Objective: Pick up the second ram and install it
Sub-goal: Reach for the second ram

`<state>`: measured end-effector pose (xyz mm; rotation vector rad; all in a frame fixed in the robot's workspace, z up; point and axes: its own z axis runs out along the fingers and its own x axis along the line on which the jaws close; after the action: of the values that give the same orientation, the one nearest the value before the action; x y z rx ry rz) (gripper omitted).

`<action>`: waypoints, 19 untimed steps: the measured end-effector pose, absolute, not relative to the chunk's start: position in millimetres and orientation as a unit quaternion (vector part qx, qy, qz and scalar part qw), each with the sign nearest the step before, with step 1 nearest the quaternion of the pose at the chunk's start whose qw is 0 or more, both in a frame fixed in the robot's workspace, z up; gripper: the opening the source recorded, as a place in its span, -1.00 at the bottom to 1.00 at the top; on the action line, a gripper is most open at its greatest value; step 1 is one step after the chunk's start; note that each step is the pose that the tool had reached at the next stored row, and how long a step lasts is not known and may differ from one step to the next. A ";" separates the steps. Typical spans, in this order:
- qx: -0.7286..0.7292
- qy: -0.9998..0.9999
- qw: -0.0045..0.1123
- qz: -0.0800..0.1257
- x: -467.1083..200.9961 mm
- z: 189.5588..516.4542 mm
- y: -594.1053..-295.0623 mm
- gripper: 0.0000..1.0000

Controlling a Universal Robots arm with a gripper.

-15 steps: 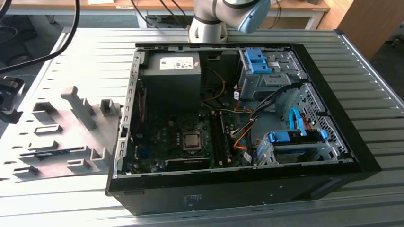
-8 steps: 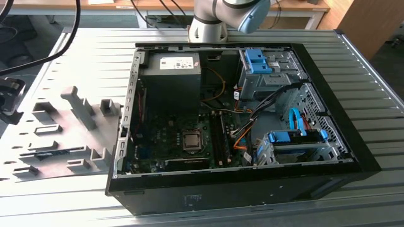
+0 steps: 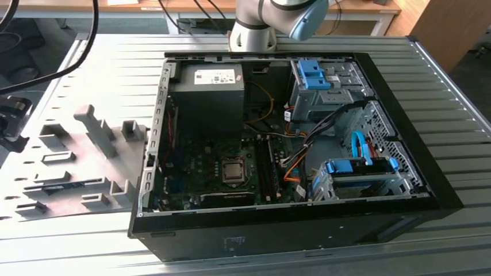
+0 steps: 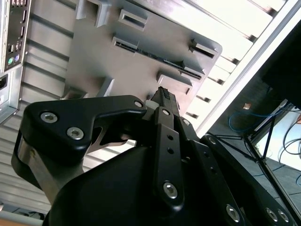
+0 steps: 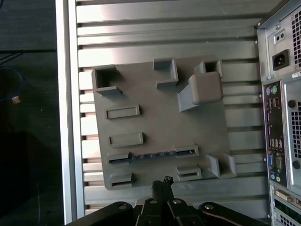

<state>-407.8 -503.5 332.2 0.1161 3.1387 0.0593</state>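
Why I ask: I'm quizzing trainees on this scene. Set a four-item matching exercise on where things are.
1 second ram
2 gripper
3 computer case
4 power supply

A open, on the ribbed table
B inside the case
C lying between grey blocks on the holder plate
D apart from the ram, facing the plate

Pairs: 1-C, 2-D, 3-A, 4-B

second ram [image 5: 153, 156]: chips indistinct (edge-on) | end effector [image 5: 162, 185]: body cropped by edge

Holder plate [image 5: 160, 127] grey; table [image 5: 164, 28] silver, ribbed — case [image 3: 268, 236] black, drive brackets [image 3: 314, 75] blue; second ram [image 5: 153, 156] dark; gripper [image 5: 161, 183] black.
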 end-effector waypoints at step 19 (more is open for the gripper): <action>0.037 0.999 0.000 0.019 -407.3 325.0 -503.5 -0.79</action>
<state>-407.3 -503.5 325.0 0.1156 3.1387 0.0593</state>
